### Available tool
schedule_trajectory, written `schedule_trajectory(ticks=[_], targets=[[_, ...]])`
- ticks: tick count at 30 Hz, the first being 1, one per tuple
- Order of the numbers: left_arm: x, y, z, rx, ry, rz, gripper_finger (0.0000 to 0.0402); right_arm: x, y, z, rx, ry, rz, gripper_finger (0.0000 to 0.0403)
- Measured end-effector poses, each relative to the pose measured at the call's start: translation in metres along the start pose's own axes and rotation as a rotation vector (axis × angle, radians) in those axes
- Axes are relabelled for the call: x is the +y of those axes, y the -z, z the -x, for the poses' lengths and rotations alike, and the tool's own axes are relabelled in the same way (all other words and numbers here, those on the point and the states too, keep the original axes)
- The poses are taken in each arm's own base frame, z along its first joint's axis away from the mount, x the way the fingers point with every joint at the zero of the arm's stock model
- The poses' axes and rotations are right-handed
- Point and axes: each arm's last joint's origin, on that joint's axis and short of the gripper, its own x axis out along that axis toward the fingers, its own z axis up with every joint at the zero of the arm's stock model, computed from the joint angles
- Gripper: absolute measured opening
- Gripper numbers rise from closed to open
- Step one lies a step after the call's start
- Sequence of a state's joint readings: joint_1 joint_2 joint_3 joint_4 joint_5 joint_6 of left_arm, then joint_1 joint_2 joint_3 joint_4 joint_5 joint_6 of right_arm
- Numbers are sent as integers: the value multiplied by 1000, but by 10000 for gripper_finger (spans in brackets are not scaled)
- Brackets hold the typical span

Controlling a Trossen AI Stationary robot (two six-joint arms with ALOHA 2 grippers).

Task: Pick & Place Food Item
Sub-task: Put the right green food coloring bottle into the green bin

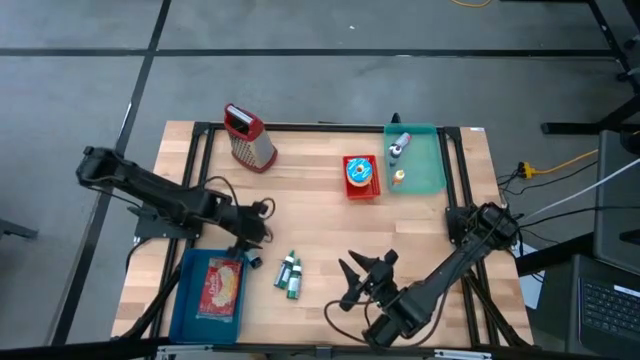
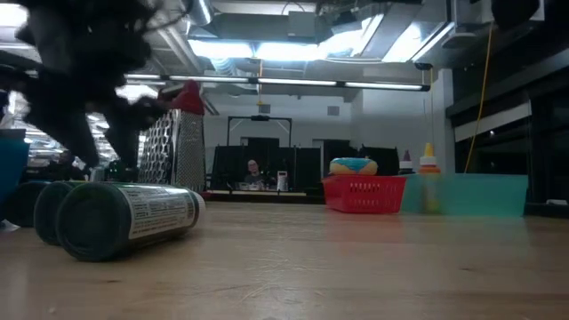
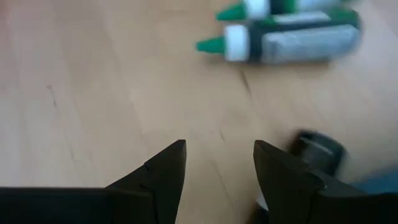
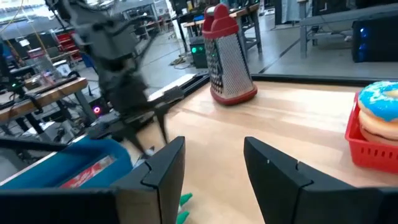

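A blue-iced doughnut (image 1: pixel 360 171) lies in a red basket (image 1: pixel 361 190) at the far centre-right of the table. A red and orange food packet (image 1: pixel 222 284) lies flat in a blue tray (image 1: pixel 186 300) at the near left. My left gripper (image 3: pixel 217 149) is open, tipped down over bare wood beside the tray's far right corner (image 1: pixel 246 252), with nothing between its fingers. My right gripper (image 4: pixel 214 144) is open and empty at the near centre (image 1: pixel 348 282). It points almost level toward the table's left, and the doughnut (image 4: pixel 380 112) shows at the edge of its view.
Two green-capped bottles (image 1: pixel 290 274) lie on their sides between the grippers, also in the left wrist view (image 3: pixel 286 34). A red-topped grater (image 1: pixel 249 138) stands far left. A teal tray (image 1: pixel 425 170) with small bottles sits far right. A small dark round thing (image 3: pixel 318 150) lies by the left fingers.
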State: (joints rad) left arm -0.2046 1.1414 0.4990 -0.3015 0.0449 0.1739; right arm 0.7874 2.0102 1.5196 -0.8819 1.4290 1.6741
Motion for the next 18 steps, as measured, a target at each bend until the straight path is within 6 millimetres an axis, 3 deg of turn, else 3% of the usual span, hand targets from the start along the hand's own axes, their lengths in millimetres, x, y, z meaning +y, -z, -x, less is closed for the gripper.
schedule_trajectory(ticks=[8, 18], targets=[[-26, -31, 22, 10, 110, -148, 185, 0, 0, 0, -3, 0, 6, 169], [-46, -26, -3, 156, 96, -266, 185, 1, 0, 0, 5, -1, -9, 169]])
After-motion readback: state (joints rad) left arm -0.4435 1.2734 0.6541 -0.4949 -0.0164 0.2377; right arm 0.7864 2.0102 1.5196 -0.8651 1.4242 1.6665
